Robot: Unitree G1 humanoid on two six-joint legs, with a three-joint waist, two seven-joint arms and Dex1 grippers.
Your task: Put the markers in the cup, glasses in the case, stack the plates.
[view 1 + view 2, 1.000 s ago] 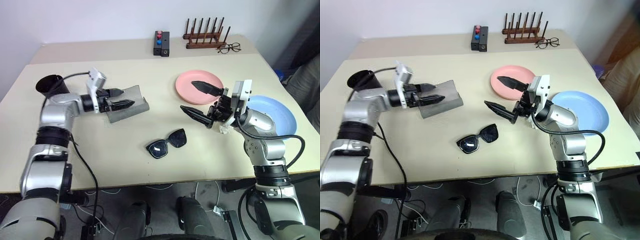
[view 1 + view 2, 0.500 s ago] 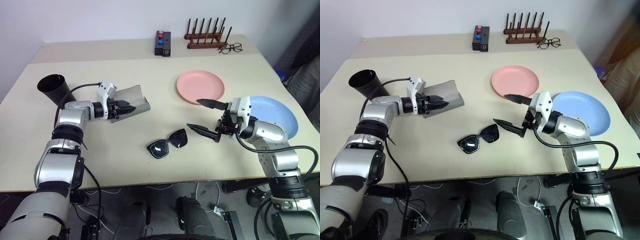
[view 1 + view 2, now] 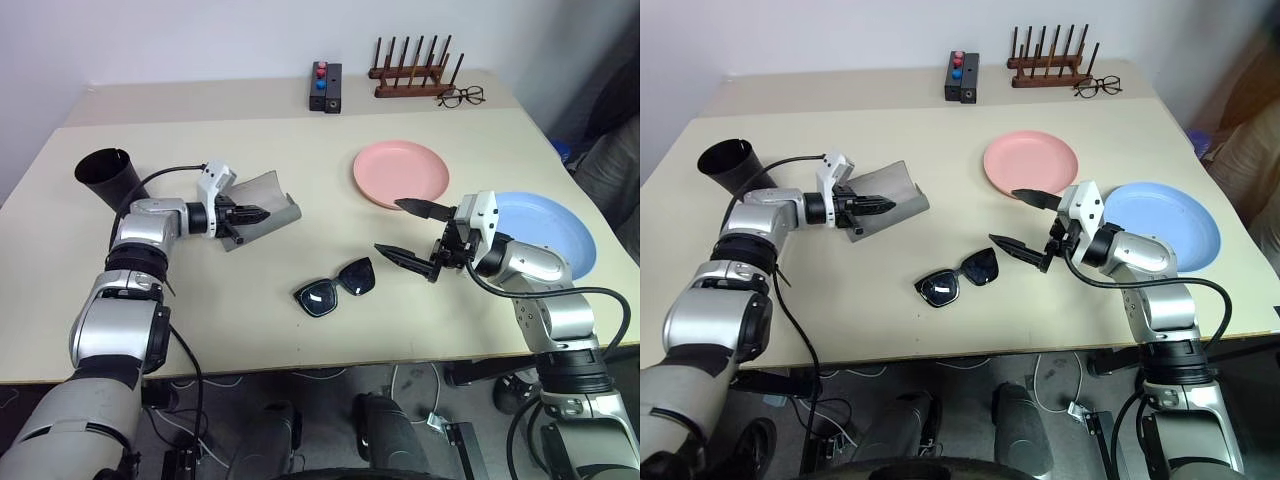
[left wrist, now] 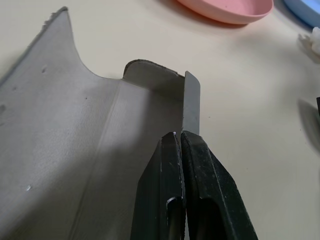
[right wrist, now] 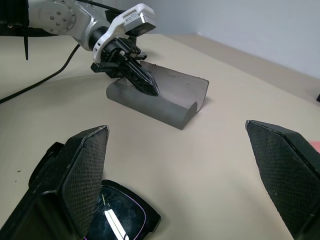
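On the beige bench (image 3: 300, 340): grey hinged case (image 3: 262, 205) lying open, wall pinched by left end effector (image 3: 252, 212); black sunglasses (image 3: 334, 287) outside, near wide-spread right end effector (image 3: 410, 231); pink plate (image 3: 400, 174) and blue plate (image 3: 548, 230) unstacked; black cup (image 3: 105, 174) apart.

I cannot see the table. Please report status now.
Left gripper shut on case wall. Right gripper open, beside sunglasses, not touching. Nothing in the way.
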